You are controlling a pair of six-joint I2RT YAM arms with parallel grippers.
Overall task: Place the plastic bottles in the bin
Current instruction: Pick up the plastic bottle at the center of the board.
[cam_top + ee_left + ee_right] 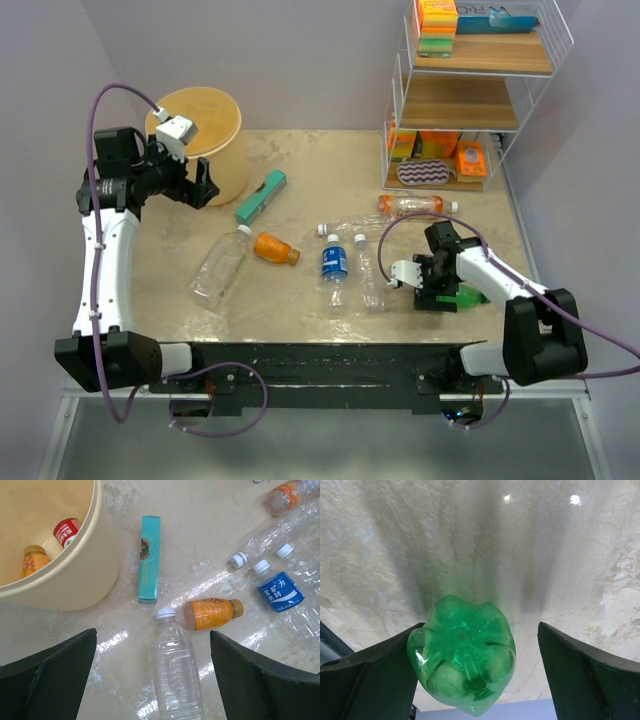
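Observation:
The tan bin (pixel 232 170) stands at the back left. In the left wrist view the bin (pixel 85 570) holds an orange bottle (pixel 34 560) and a red-labelled one (pixel 67 530). My left gripper (pixel 203 186) hangs open beside the bin, high over a clear bottle (pixel 175 670) lying on the table. An orange bottle (pixel 275 248), a blue-labelled bottle (pixel 334 262), clear bottles (pixel 370 275) and an orange-labelled one (pixel 410 205) lie mid-table. My right gripper (pixel 481 630) is open around the base of the green bottle (pixel 462 652); its left finger touches the bottle and the right one stands apart.
A flat teal box (pixel 261 195) lies just right of the bin. A white wire shelf rack (pixel 470 90) with sponges and packets fills the back right corner. The green bottle (pixel 470 296) lies near the table's front right edge.

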